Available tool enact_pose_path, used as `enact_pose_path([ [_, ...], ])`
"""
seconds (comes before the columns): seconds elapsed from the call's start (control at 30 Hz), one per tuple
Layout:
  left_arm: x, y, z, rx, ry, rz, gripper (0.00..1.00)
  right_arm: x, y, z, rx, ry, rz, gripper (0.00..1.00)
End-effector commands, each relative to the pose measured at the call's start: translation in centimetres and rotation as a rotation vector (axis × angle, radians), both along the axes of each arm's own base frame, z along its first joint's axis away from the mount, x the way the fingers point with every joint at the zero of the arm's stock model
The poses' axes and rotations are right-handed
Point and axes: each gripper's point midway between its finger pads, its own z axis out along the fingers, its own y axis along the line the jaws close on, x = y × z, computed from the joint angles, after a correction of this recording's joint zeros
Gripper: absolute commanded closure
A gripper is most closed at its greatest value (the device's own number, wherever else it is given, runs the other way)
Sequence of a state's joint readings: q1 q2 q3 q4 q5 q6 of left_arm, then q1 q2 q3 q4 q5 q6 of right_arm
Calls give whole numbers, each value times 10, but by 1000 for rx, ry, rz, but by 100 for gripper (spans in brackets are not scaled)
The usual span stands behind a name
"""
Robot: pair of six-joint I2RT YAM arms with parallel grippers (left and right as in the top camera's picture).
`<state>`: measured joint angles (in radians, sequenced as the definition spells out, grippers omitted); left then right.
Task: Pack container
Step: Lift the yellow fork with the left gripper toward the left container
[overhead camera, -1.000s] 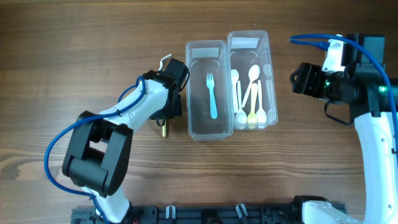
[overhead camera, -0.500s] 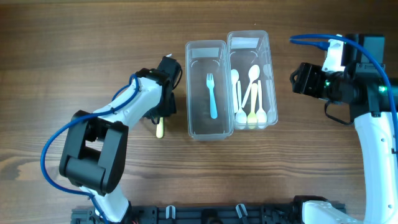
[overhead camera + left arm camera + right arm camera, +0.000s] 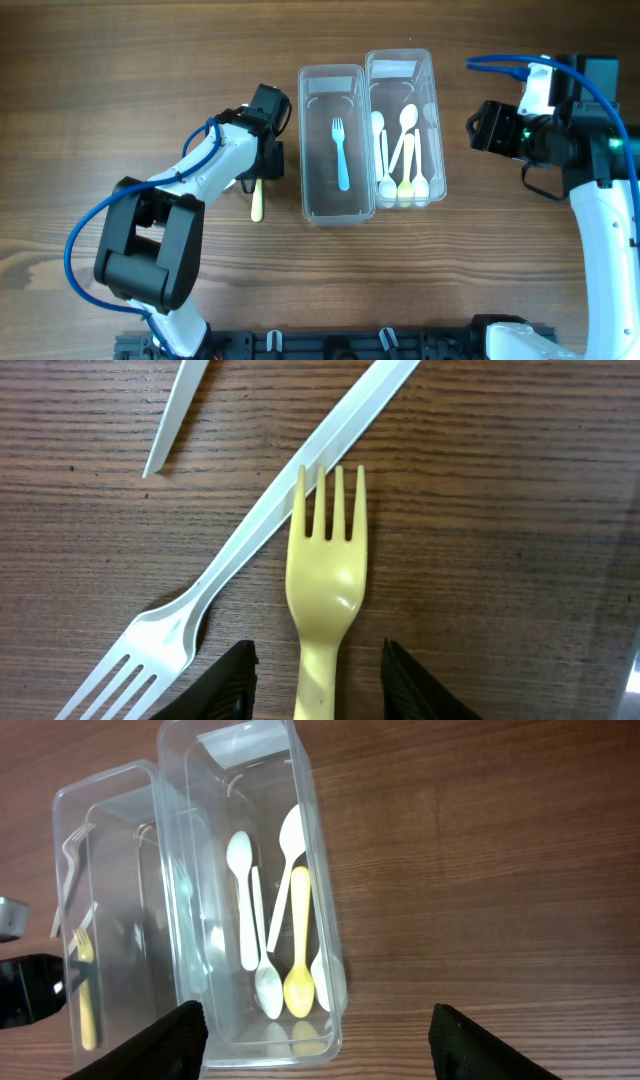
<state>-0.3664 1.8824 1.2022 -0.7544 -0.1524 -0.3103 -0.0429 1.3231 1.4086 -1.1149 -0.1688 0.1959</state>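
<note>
On the wooden bench [image 3: 520,560], the left arm's fingers [image 3: 228,682] stand spread apart, one on each side of the handle of a yellow plastic fork [image 3: 325,575]. They have not closed on it and carry nothing. The fork lies flat, and the tips of its tines cross the handle of a white plastic fork [image 3: 255,525] lying slantwise beside it. A white pointed piece [image 3: 175,410], possibly a knife, lies apart at the upper edge.

The pick-up of the yellow fork appears to be the step in hand. The next move calls for closing squarely on the narrow handle and lifting without dragging the white fork along.

Just beyond, to the arm's right, a clear rectangular plastic tub [image 3: 305,150] holds a single light-blue plastic fork [image 3: 341,155] and is the likely destination. Touching it on the far side, a second clear tub [image 3: 440,140] holds white and yellow plastic spoons [image 3: 400,150].

Farthest off, the right arm's fingers [image 3: 178,1040] hang wide apart and empty above the bench beside the spoon tub.
</note>
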Motion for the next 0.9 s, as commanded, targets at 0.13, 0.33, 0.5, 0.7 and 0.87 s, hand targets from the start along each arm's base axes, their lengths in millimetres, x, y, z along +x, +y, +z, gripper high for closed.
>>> enact_pose_path([
  [0.13, -9, 3, -21, 17, 70, -34, 63, 0, 1, -6, -1, 11, 24, 29],
  [0.33, -13, 5, -30, 28, 100, -34, 67, 0, 2, -6, -8, 11, 38, 30],
  [0.5, -12, 4, -30, 27, 96, -35, 87, 0, 2, -6, -7, 11, 36, 31],
  [0.7, -19, 7, -24, 36, 119, -37, 96, 0, 2, -6, -8, 11, 38, 31],
  [0.87, -13, 5, 19, 21, 77, -37, 96, 0, 2, -5, -8, 9, 37, 31],
])
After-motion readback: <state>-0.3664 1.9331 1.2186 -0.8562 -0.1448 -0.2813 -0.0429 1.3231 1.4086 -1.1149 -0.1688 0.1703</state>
